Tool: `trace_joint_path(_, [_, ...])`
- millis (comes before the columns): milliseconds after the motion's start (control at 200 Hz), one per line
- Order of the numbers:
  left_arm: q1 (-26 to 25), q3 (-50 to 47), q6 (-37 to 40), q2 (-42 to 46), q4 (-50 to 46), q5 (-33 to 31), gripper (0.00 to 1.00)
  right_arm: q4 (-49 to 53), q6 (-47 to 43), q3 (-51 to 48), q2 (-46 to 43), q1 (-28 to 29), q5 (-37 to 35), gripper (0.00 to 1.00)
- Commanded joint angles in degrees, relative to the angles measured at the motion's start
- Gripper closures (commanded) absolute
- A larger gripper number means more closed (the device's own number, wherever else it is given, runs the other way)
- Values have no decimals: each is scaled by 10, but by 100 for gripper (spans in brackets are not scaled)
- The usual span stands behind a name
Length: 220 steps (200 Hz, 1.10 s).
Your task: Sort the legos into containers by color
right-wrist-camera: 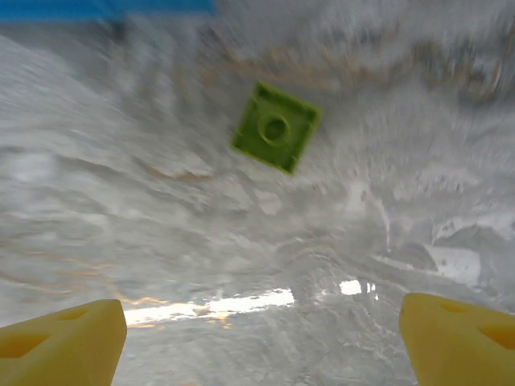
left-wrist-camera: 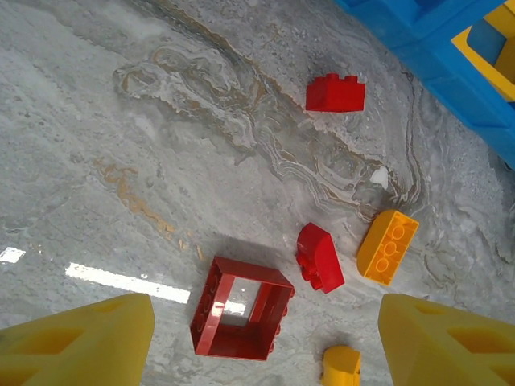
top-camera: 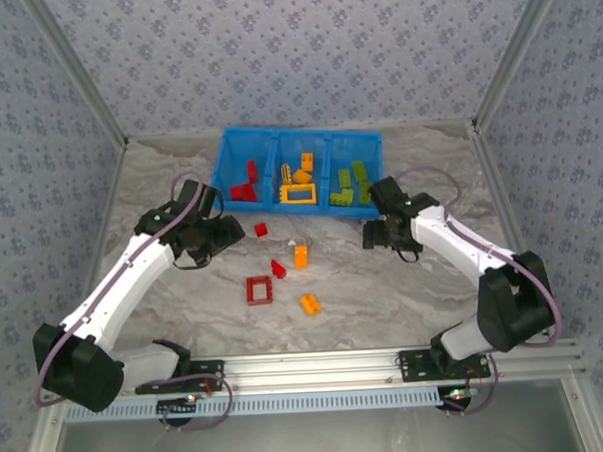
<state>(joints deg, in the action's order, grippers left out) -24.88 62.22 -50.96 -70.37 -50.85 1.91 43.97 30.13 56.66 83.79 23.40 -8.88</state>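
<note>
**Left wrist over the red strays, right wrist over one green brick**

Left wrist view has the left gripper (left-wrist-camera: 265, 330) with its fingers apart and nothing between them, hanging above the red frame (left-wrist-camera: 233, 347). A rounded red brick (left-wrist-camera: 319, 257) lies just beside the frame, with an orange brick (left-wrist-camera: 388, 246) next to that. The right gripper (right-wrist-camera: 261, 330) is likewise spread wide and empty — a green brick (right-wrist-camera: 276, 127) lies on the table (right-wrist-camera: 161, 241) ahead of it, short of the blue bin (top-camera: 297, 131), though that picture is blurred. The bin holds reds on the left, yellows in the middle and greens on the right. For the frame, I'd straddle one wall rather than the whole outline, and come straight down so the neighbouring brick isn't nudged. The green piece likely wants the jaws squared to its tilted sides before closing.
</note>
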Motion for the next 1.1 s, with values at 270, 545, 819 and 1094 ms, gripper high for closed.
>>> trace_joint_path(270, [-3, 21, 19, -8, -3, 16, 26, -141, 148, -10, 87, -45, 45, 16])
trace_joint_path(545, [-3, 10, 11, 15, -7, 12, 26, -166, 141, -4, 123, -69, 33, 28])
trace_joint_path(819, [-3, 10, 14, 12, -7, 14, 26, -189, 118, 9, 153, -82, 53, 50])
trace_joint_path(1094, [-3, 12, 15, 10, -5, 14, 26, -171, 119, 0, 137, -81, 40, 73])
